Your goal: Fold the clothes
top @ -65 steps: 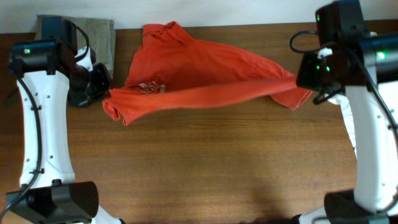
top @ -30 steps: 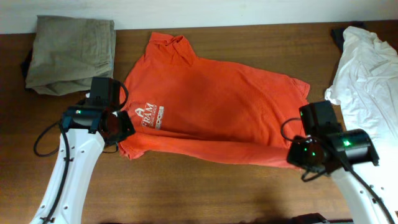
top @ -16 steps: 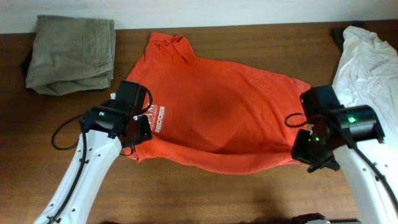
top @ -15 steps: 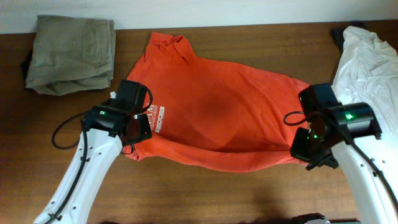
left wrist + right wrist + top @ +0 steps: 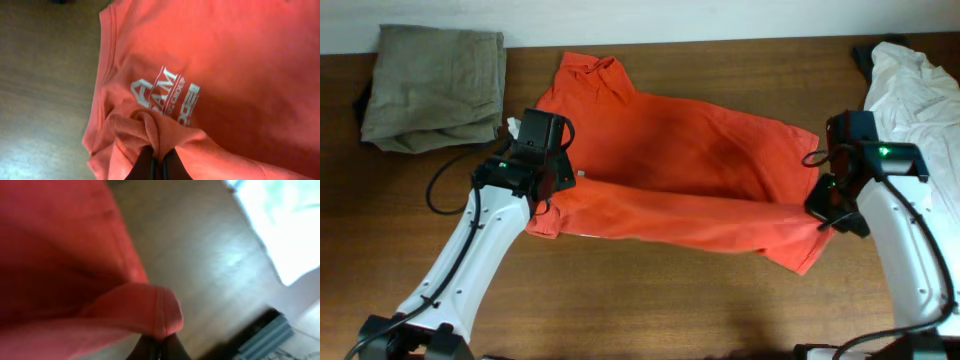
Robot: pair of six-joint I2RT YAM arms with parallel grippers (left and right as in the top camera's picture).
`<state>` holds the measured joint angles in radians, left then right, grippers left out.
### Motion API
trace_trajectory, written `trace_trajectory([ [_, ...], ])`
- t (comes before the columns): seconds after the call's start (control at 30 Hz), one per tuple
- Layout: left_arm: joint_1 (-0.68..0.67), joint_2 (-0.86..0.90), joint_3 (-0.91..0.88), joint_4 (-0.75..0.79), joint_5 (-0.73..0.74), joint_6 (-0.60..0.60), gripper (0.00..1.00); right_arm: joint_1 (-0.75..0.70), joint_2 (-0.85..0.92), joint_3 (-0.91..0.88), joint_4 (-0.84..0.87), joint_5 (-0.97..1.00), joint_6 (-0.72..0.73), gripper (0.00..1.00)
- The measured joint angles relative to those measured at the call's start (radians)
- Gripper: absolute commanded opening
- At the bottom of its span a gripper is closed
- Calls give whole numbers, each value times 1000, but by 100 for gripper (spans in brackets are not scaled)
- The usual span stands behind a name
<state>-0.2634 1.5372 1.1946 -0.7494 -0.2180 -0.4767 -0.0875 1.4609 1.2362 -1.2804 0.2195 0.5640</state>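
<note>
Red-orange T-shirt [image 5: 700, 160] lies spread on the brown worktop [image 5: 650, 310], in the middle and close to the far edge. Its collar points to the left edge. The near part of the shirt is doubled over into a long band that runs from one arm to the other.

The left end effector [image 5: 544, 185] sits at the left end of this band, on the side nearer the left edge. In the left wrist view its two dark fingers [image 5: 172, 165] are pressed together on a bunch of the T-shirt [image 5: 240, 60]. The white letters [image 5: 167, 97] on the shirt are just past the pinch.

The right end effector [image 5: 825, 212] sits at the right end of the band, near the right edge. The right wrist view is blurry, but the end effector [image 5: 159, 349] is closed tight on a rounded fold of the T-shirt [image 5: 60, 255]. A corner of the shirt hangs past it toward the near edge.

A folded olive-green cloth [image 5: 435, 85] rests in the far left corner. A crumpled white cloth [image 5: 915, 95] rests in the far right corner. Both are apart from the shirt.
</note>
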Motion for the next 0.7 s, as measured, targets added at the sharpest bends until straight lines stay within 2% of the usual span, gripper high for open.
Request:
trace_trajectory([
  [0.13,0,57,0,68,0,0,1,0,3,-56,102,-49,-26,4],
  [0.17,0,82,0,95,0,0,8,0,3,-56,116,-53,-26,10],
  [0.2,0,136,0,122,0,0,22,0,3,-56,134,-55,-27,49],
  [0.23,0,157,-1,143,-1,7,67,0,3,-58,164,-57,-27,88],
  [0.27,0,174,-1,181,-12,9,87,0,3,-58,187,-57,-27,99],
  [0.3,0,192,-1,192,-35,14,96,0,3,-58,207,-57,-27,99],
  [0.33,0,203,-1,190,-69,16,99,0,3,-58,222,-58,-31,99],
  [0.47,9,179,45,19,-143,74,98,0,4,-14,131,-118,-101,99],
  [0.5,11,158,53,-8,-135,81,94,0,5,-11,118,-148,-106,99],
  [0.6,14,129,62,-117,69,99,77,0,5,-10,102,-223,-119,99],
  [0.63,13,132,62,-142,108,102,75,0,5,-10,101,-229,-119,99],
  [0.67,13,145,61,-153,135,103,69,0,5,-10,101,-237,-120,99],
  [0.7,13,164,58,-157,146,105,68,0,5,-10,101,-238,-120,99],
])
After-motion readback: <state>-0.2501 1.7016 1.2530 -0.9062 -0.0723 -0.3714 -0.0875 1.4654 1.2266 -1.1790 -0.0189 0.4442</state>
